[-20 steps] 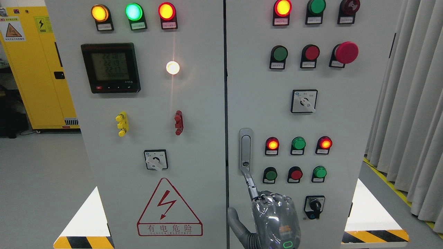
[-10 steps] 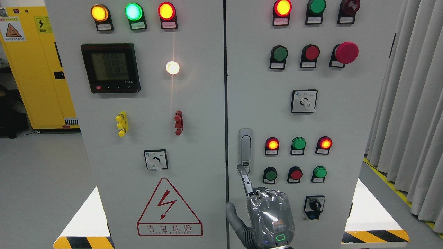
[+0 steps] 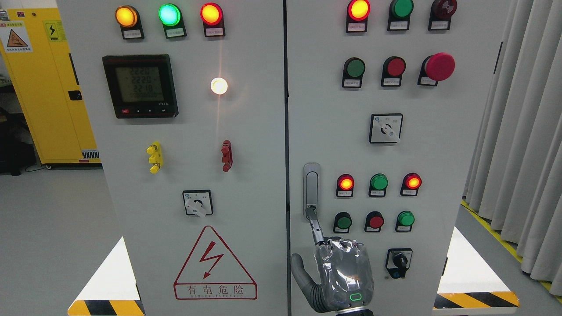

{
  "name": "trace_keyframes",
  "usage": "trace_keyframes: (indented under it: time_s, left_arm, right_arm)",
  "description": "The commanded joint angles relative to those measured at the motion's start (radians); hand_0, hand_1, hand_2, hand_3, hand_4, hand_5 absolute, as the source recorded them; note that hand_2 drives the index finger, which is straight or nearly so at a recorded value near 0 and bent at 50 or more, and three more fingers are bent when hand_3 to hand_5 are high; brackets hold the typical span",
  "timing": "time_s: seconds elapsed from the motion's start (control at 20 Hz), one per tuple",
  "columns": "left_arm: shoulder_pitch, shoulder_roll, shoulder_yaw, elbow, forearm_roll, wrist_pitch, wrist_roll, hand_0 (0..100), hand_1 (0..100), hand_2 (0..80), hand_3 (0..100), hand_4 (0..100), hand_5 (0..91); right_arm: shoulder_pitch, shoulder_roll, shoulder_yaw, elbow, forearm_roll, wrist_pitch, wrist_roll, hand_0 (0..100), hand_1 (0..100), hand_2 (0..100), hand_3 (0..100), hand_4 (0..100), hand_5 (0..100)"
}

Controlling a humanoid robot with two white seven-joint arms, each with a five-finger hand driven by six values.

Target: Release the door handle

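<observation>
A grey electrical cabinet [image 3: 246, 145] stands before me, two doors wide, with a dark seam running down between them. The door handle [image 3: 311, 188] is a slim silver lever set upright on the right-hand door, just beside that seam and left of a cluster of red and green lamps [image 3: 378, 182].

One hand [image 3: 342, 274] rises from the bottom edge, a little right of the middle; I cannot see enough of its arm to say which side it belongs to. Its back faces me, shiny and silver, with a small green light near the wrist. The fingers are mostly curled in, holding nothing, the thumb sticks out to the left, and one finger [image 3: 315, 226] points straight up, its tip at the lower end of the handle, at the lock; whether it presses there I cannot tell.

On the left door sit a dark meter [image 3: 140, 85] with a lit display and a red lightning warning triangle [image 3: 214, 265]. A yellow cabinet [image 3: 46, 87] stands far left, grey curtains [image 3: 522, 145] to the right.
</observation>
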Motion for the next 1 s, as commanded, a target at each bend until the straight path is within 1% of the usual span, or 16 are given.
trace_keyframes:
  time_s: [0.0,0.25,0.95]
  left_arm:
    - [0.000,0.000,0.000,-0.015,0.000,0.000,0.000,12,56,0.0,0,0,0.0]
    - [0.000,0.000,0.000,-0.015,0.000,0.000,0.000,12,56,0.0,0,0,0.0]
    - [0.000,0.000,0.000,-0.015,0.000,0.000,0.000,12,56,0.0,0,0,0.0]
  right_arm:
    - [-0.010,0.001,-0.006,0.032,0.000,0.003,0.006,56,45,8,100,100,100]
    - [-0.023,0.001,-0.018,0.035,0.000,0.005,0.006,57,46,8,100,100,100]
    - [-0.021,0.001,-0.020,0.046,-0.004,0.003,0.010,57,46,9,100,100,100]
